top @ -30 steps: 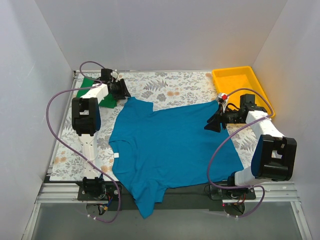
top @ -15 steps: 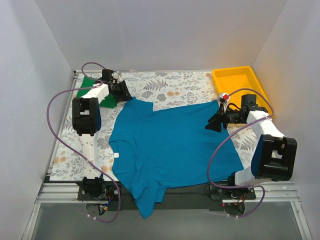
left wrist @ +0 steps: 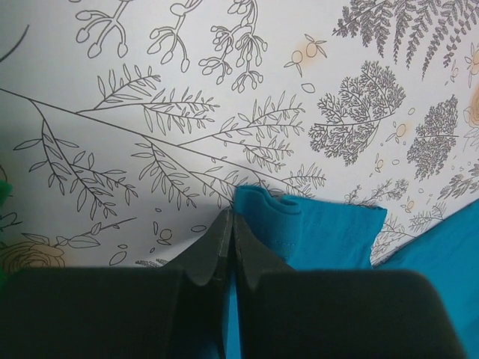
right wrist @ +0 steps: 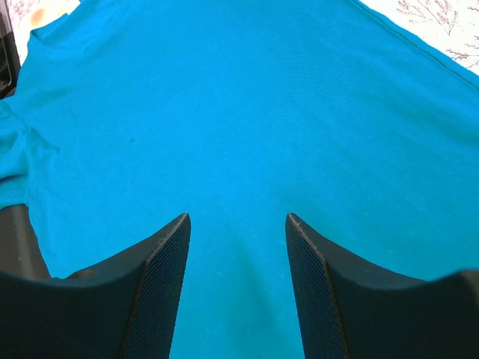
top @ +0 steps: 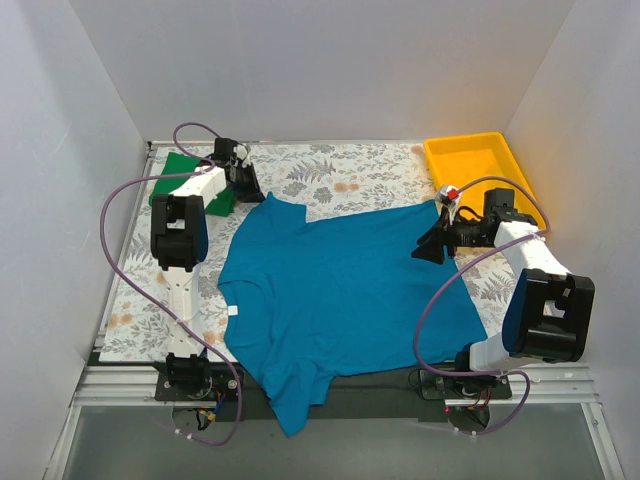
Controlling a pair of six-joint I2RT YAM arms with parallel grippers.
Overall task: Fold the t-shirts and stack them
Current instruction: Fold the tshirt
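The left gripper (left wrist: 228, 224), jaws together, sits at a sleeve of the blue shirt (top: 340, 280) near the far edge of the table (top: 340, 168); the right gripper (right wrist: 236, 218) hovers over the shirt, jaws apart.

A yellow plastic tray (top: 478, 165) sits at the far right corner of the worktop (top: 340, 175), its long side running along the right wall. The worktop is covered by a pale cloth printed with grey ferns, leafy branches and small orange blossoms; the left wrist view shows this pattern close up. Plain white walls (top: 320, 70) close in the scene on the left, back and right. A grooved metal rail (top: 330, 385) runs along the near edge, just beside a dark strip.
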